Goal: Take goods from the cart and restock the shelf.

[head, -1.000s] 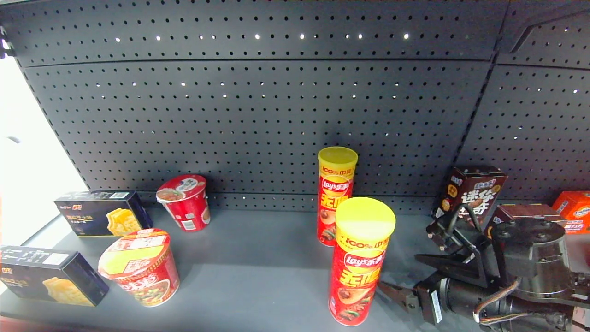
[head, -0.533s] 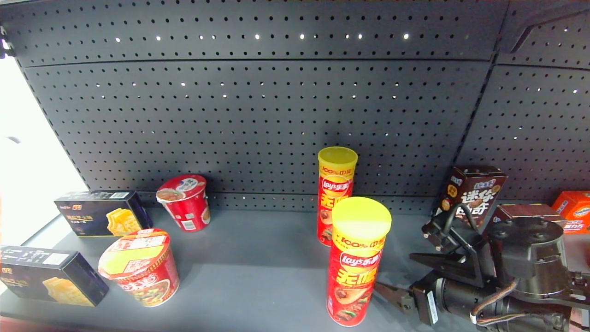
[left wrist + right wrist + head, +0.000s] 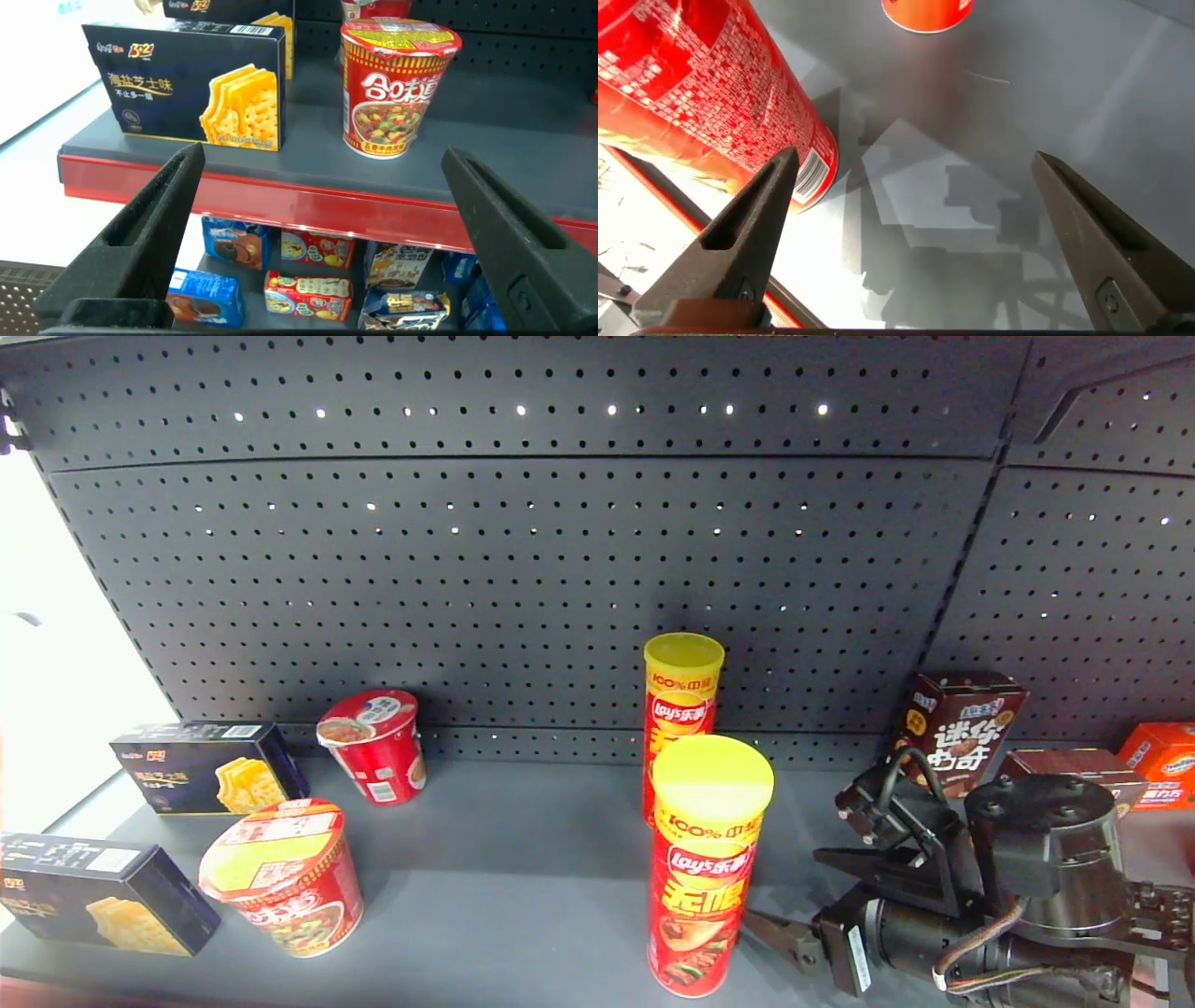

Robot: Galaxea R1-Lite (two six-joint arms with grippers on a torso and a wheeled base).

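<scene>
Two tall red chip cans with yellow lids stand on the grey shelf (image 3: 523,877). The rear can (image 3: 680,709) is near the pegboard, and the front can (image 3: 705,887) is near the shelf's front edge. My right gripper (image 3: 794,891) is open just right of the front can, low down, with one fingertip (image 3: 761,922) against the can's lower side. In the right wrist view the front can (image 3: 710,103) lies outside the open right gripper (image 3: 915,163), beside one finger. My left gripper (image 3: 322,159) is open and holds nothing, level with the shelf's red front edge (image 3: 280,201).
A large noodle cup (image 3: 285,877), a small red cup (image 3: 373,747) and two dark cracker boxes (image 3: 210,767) (image 3: 98,894) stand at the left. A brown box (image 3: 957,728) and an orange box (image 3: 1162,761) stand at the right. Packaged goods (image 3: 308,280) fill the lower shelf.
My right gripper has shifted left along the shelf, and the front chip can has slid left with it, staying upright. Everything else on the shelf is where it was.
</scene>
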